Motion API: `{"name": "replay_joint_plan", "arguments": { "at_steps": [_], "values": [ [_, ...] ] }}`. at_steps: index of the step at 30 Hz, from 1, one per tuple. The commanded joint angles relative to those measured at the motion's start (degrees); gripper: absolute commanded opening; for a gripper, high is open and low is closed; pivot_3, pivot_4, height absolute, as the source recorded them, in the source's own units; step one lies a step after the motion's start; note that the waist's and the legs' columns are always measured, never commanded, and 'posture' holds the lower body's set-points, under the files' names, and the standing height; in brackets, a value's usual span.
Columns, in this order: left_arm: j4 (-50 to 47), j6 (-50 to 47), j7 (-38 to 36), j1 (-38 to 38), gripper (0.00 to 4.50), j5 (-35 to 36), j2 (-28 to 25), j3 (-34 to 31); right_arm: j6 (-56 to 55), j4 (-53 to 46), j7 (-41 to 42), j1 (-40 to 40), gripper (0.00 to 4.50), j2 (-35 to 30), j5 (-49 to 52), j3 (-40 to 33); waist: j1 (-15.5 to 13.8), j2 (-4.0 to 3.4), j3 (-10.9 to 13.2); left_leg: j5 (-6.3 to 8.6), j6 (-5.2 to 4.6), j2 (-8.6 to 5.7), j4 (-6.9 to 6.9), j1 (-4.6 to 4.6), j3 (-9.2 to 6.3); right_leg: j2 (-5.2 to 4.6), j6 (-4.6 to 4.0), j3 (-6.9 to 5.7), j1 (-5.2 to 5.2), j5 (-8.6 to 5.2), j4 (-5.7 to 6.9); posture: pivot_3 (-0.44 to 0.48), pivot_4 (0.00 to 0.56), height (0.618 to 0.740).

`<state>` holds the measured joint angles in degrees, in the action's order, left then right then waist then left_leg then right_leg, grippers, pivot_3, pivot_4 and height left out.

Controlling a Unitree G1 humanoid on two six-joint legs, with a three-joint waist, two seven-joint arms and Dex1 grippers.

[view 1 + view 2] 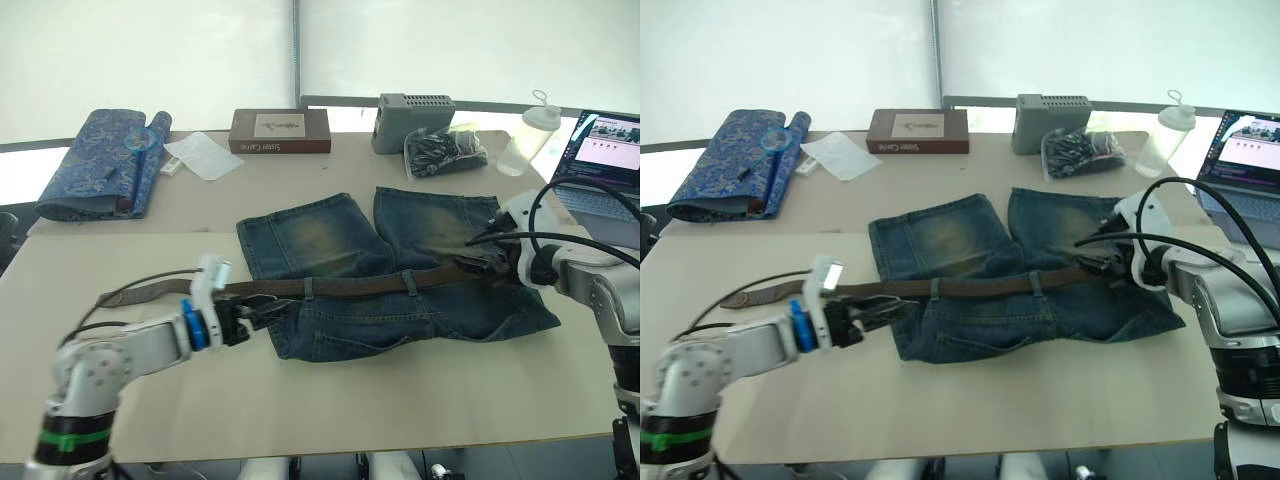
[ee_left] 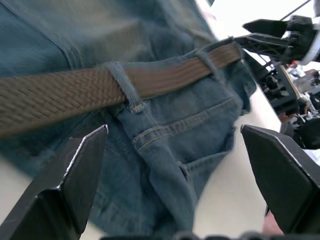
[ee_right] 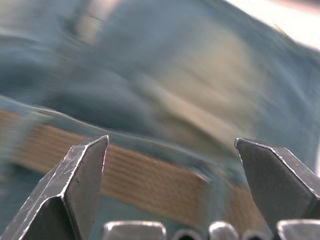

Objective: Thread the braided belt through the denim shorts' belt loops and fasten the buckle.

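Our silver-grey metal left arm (image 1: 120, 362) wears blue and green bands; black cables (image 1: 1200, 240) loop over our grey right arm (image 1: 590, 285).

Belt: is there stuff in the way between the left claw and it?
Nothing visible is. The left gripper hangs with open jaws right over the belt on the shorts.

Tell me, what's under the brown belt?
The braided belt lies on the denim shorts along the waistband, slipping under three belt loops. Its tail end rests on the table. The waistband directly beneath the strap is covered, so it can't be seen.
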<state>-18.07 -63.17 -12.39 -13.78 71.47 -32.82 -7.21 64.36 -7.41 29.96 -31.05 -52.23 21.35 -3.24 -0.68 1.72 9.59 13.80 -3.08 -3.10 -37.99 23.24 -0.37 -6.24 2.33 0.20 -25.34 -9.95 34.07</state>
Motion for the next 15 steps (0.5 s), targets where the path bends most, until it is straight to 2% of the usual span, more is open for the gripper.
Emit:
{"name": "replay_joint_plan", "arguments": {
  "at_steps": [1,7,10,14,15],
  "values": [
    [2.51,0.02,2.22,-2.81,4.50,-4.62,3.44,3.64,2.72,-0.98,-0.38,-0.11,4.49,-3.32,-1.57,-1.85,0.00,-0.01,0.00,0.02,-0.03,0.00,0.00,0.02,0.01,0.00,0.00,0.04,-0.03,0.00,0.00,0.000,0.150,0.740],
    [6.12,-0.85,2.81,-5.52,4.50,-10.15,9.70,8.27,3.52,1.27,0.83,1.09,4.49,-6.91,-2.79,-0.47,-0.19,-0.02,0.00,0.06,-0.15,-0.09,-0.12,-0.03,0.02,0.05,0.13,-0.02,0.17,0.06,-0.06,0.000,0.150,0.740],
    [6.79,-1.94,2.46,-5.63,4.50,-11.80,11.61,9.80,3.94,0.40,2.81,2.96,4.49,-10.12,-2.92,0.40,-0.66,-0.04,-0.01,0.06,-0.24,-0.12,-0.33,0.01,0.03,0.02,0.22,-0.03,0.21,0.10,-0.03,0.000,0.150,0.740],
    [7.60,-2.65,2.33,-5.47,4.50,-14.92,13.12,11.41,4.47,0.18,3.84,4.10,4.49,-10.84,-2.86,1.06,-0.79,-0.16,-0.08,0.11,-0.34,-0.10,-0.64,-0.01,0.04,0.04,0.31,-0.05,0.37,0.14,-0.03,0.000,0.150,0.740],
    [8.22,-2.44,2.28,-5.51,4.26,-16.16,13.52,11.83,3.99,1.01,3.78,4.05,4.50,-10.28,-3.22,1.70,-0.82,-0.19,-0.10,0.13,-0.37,-0.09,-0.76,-0.03,0.04,0.05,0.33,-0.07,0.43,0.14,-0.02,0.000,0.150,0.740]
  ]
}}
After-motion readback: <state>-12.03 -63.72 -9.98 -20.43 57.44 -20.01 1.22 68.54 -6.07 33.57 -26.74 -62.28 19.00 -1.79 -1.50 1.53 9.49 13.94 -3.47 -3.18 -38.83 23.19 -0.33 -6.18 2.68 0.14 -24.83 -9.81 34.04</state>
